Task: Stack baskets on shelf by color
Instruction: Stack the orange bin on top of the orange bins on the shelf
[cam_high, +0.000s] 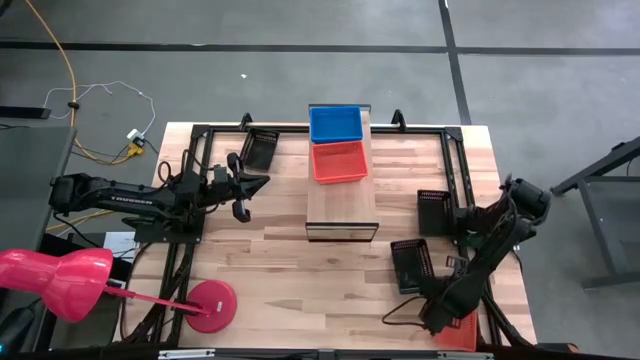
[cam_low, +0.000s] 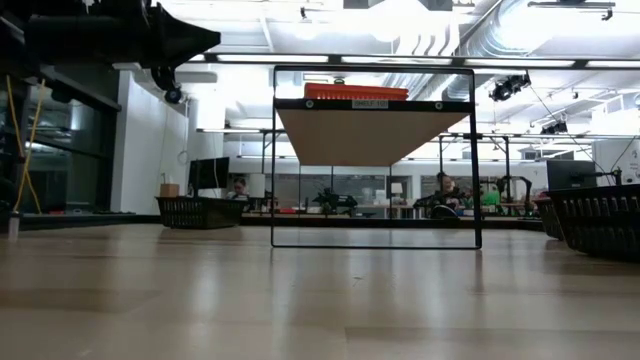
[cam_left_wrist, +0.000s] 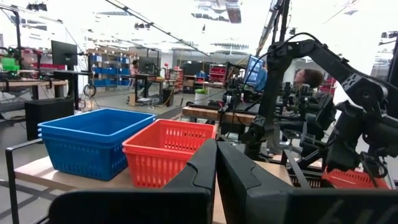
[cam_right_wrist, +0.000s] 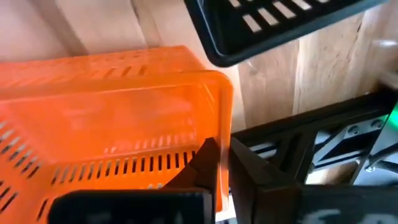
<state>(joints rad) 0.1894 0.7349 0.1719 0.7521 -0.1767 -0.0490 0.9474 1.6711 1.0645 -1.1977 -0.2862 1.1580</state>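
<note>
The shelf (cam_high: 341, 205) stands mid-table with a blue basket (cam_high: 335, 123) at its far end and a red-orange basket (cam_high: 338, 161) beside it; both also show in the left wrist view, blue (cam_left_wrist: 93, 140) and red-orange (cam_left_wrist: 165, 149). My left gripper (cam_high: 243, 196) hovers shut and empty to the left of the shelf, its fingers together (cam_left_wrist: 216, 171). My right gripper (cam_high: 440, 318) is at the table's near right corner, shut on another red-orange basket (cam_right_wrist: 106, 124). My right gripper holds the red-orange basket by its end wall near a corner (cam_right_wrist: 224, 134). One finger (cam_right_wrist: 204, 163) is inside the basket and one (cam_right_wrist: 252, 165) is outside, with the wall pinched between them. I cannot tell whether the basket is lifted off the table.
Black baskets (cam_high: 412, 263) sit on the table at the far left (cam_high: 260, 148), right of the shelf (cam_high: 435, 210) and near the right arm. A pink lamp (cam_high: 70, 280) stands at the near left corner. Bare tabletop lies in front of the shelf (cam_high: 320, 280).
</note>
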